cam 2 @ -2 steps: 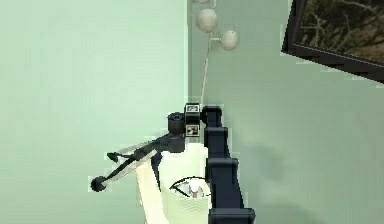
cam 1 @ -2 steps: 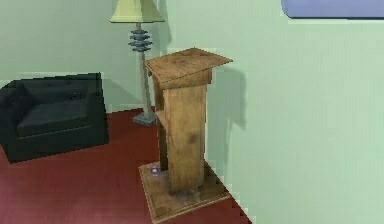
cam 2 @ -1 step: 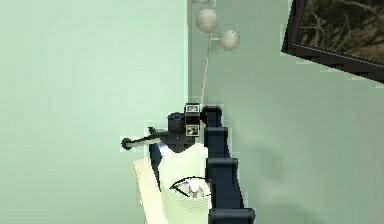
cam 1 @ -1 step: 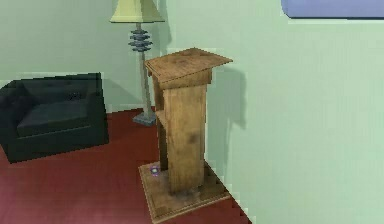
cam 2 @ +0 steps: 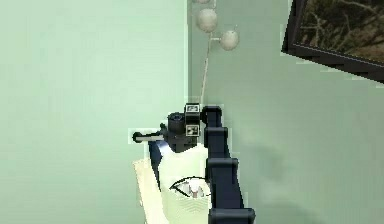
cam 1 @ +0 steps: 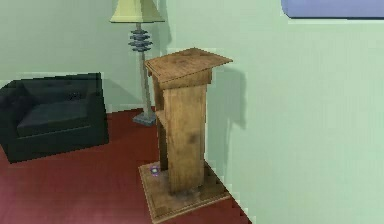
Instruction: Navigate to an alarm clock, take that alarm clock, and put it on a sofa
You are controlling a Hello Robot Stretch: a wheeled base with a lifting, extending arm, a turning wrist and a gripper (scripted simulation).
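In the forward view, a dark one-seat sofa (cam 1: 52, 115) stands at the left on the red floor (cam 1: 90, 190). A tall wooden stand (cam 1: 185, 120) with a sloped top fills the centre against the pale green wall. Behind it, a floor lamp (cam 1: 138, 40) rises at top centre.

In the arm side view, my arm (cam 2: 222, 170) climbs from the bottom edge just right of centre. My tool (cam 2: 145, 132) sits at mid-frame, fingers pointing left against the green wall. I cannot tell how its fingers are set or whether it holds anything. Below it lies a narrow pale shape (cam 2: 155, 190). On it, low in the frame and just beside my arm, is a round white thing (cam 2: 188, 188) with a dark rim, below and right of the tool. I cannot tell whether it is the alarm clock. A dark picture (cam 2: 340, 35) hangs at upper right, and white lamp globes (cam 2: 228, 40) show at top centre.
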